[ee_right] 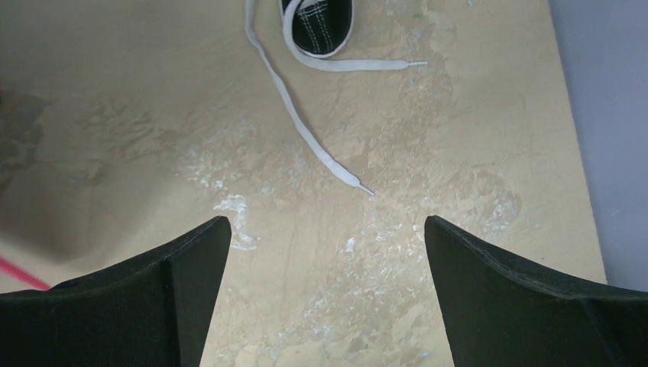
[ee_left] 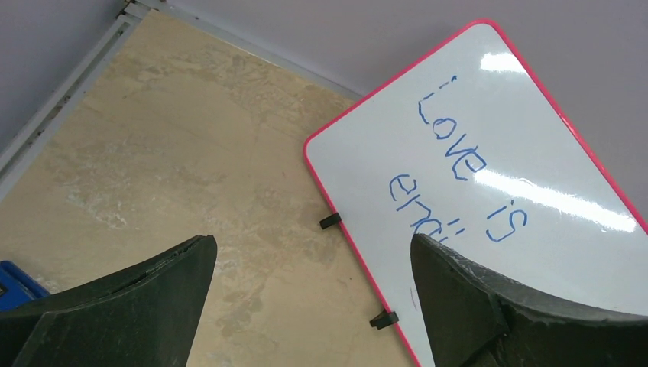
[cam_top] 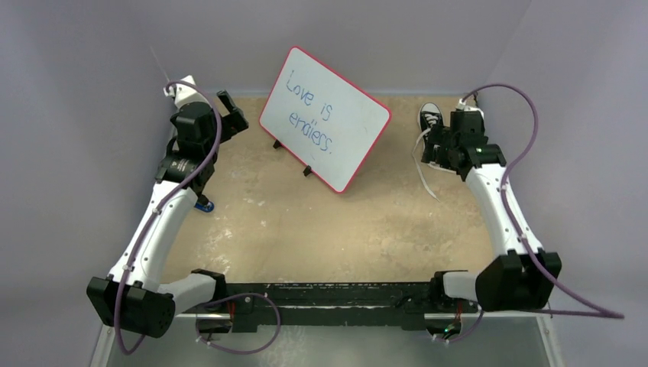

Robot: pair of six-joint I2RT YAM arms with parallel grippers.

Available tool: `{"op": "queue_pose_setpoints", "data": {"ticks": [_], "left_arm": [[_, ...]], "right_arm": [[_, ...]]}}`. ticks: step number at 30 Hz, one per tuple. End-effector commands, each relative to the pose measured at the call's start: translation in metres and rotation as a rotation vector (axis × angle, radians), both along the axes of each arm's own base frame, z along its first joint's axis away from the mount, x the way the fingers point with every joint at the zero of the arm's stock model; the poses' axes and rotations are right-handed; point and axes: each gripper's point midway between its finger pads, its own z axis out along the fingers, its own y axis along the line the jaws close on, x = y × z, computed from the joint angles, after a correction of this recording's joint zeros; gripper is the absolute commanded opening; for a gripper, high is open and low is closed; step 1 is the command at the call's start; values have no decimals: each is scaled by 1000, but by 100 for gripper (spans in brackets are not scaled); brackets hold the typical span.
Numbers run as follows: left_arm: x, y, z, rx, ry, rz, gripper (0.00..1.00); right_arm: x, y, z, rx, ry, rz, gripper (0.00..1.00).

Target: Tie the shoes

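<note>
The black sneaker (cam_top: 430, 116) with a white toe cap stands at the far right of the table. Its untied white laces (cam_top: 422, 167) trail toward the front. In the right wrist view only the shoe's black end (ee_right: 317, 27) shows at the top edge; one lace (ee_right: 306, 126) runs down the table and the other (ee_right: 359, 66) curves right. My right gripper (cam_top: 433, 153) is open and empty, hovering just in front of the shoe, with its fingers (ee_right: 176, 290) apart over bare table below the lace tip. My left gripper (cam_top: 233, 113) is open and empty at the far left, facing the whiteboard.
A pink-rimmed whiteboard (cam_top: 325, 118) reading "Love is endless" leans on black feet mid-back; it also shows in the left wrist view (ee_left: 489, 153). A small blue-and-black tool (cam_top: 204, 205) lies under the left arm. Grey walls enclose the table.
</note>
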Motion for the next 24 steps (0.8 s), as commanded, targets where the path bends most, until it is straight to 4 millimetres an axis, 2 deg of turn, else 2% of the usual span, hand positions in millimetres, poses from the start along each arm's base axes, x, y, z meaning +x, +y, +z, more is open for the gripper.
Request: {"op": "queue_pose_setpoints", "data": {"ticks": [1,6,11,13,17,20,24], "left_arm": [[16,-18,29,-60,-93,-28,99],[33,-34,43,-82,-125,-68,99],[38,-39,50,-51,-138,-90,99],[37,-38,52,-29,-139,-83,99],[33,-41,56,22,-146,-96,99],[29,-40,65,74,-158,-83,99],[24,-47,76,145,-169,-90,99]], "right_arm": [[37,-12,3,33,-55,-71,99],[89,-24,-24,99,-21,-98,97],[144,-47,-54,173,10,-110,83],[161,-52,-67,196,37,-97,75],[178,-54,-96,238,80,-74,67],[174,-56,-115,237,124,-77,64],[169,-52,-129,247,146,-47,59]]}}
